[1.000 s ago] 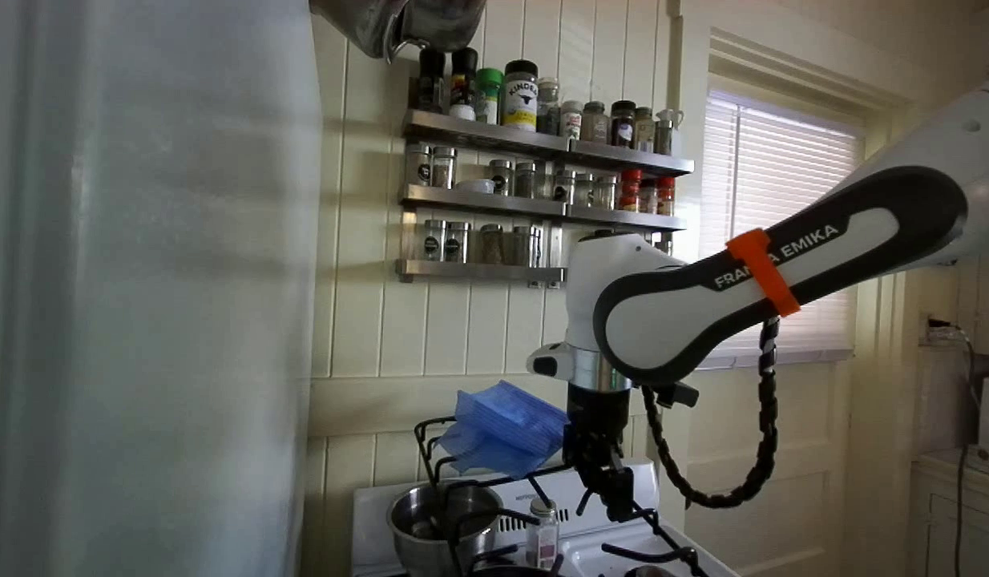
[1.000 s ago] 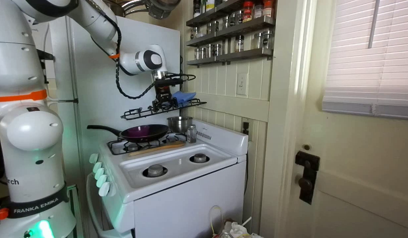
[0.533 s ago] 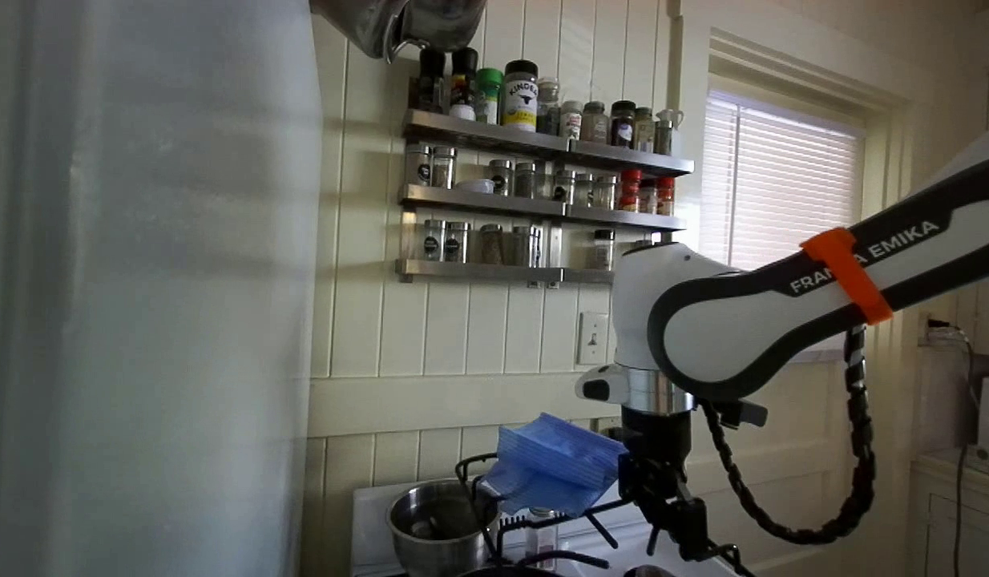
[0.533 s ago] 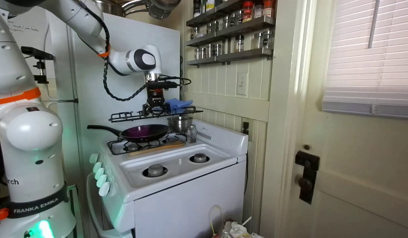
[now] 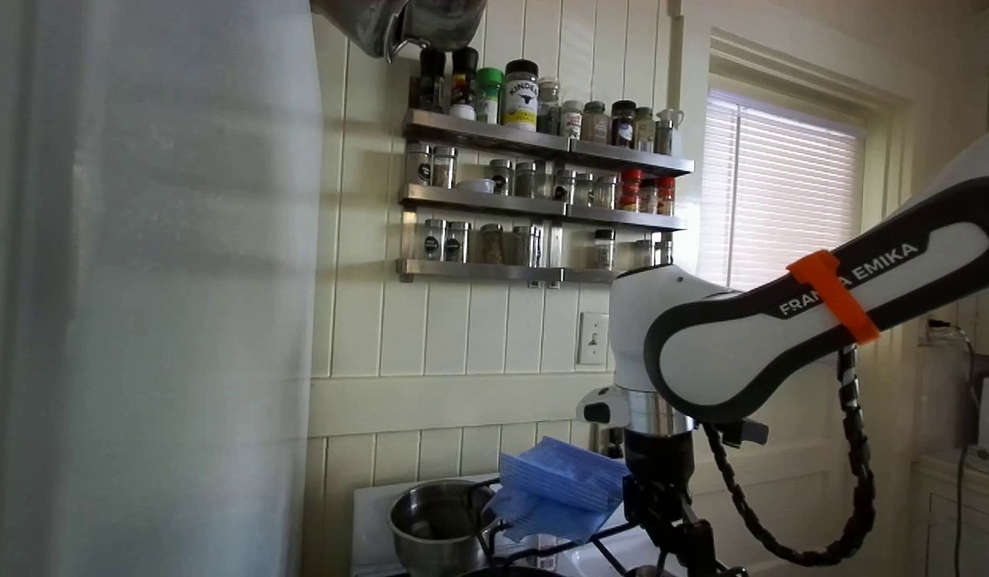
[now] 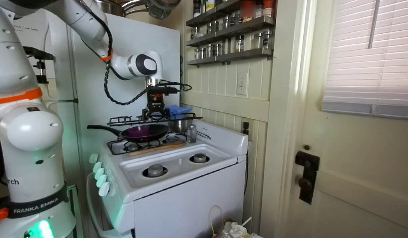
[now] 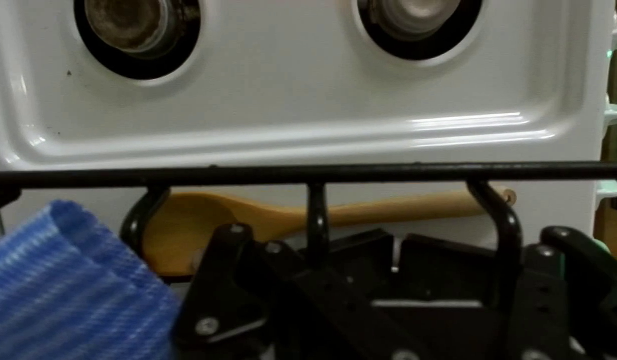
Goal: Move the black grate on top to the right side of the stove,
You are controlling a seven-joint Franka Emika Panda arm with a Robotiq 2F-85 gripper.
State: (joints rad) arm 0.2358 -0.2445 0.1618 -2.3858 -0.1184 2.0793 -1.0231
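Hanging from the gripper, seemingly clamped in its jaws though black-on-black hides contact, the black grate is lifted, but placing it on the bare side of the stove, below and beside the jaws, remains.

Surface was the white stove top: raised backguard along the rear, shallow recessed well in one half, two round gray burners set into it, front and rear. Other half carried the lower black grate, sitting flat. Wooden spoon lay front to rear on the strip between that grate and the well, handle tip toward the front, couldn't tell if it touched the grate; clear shaker stood upright just beside the spoon's wide end, near the backguard.
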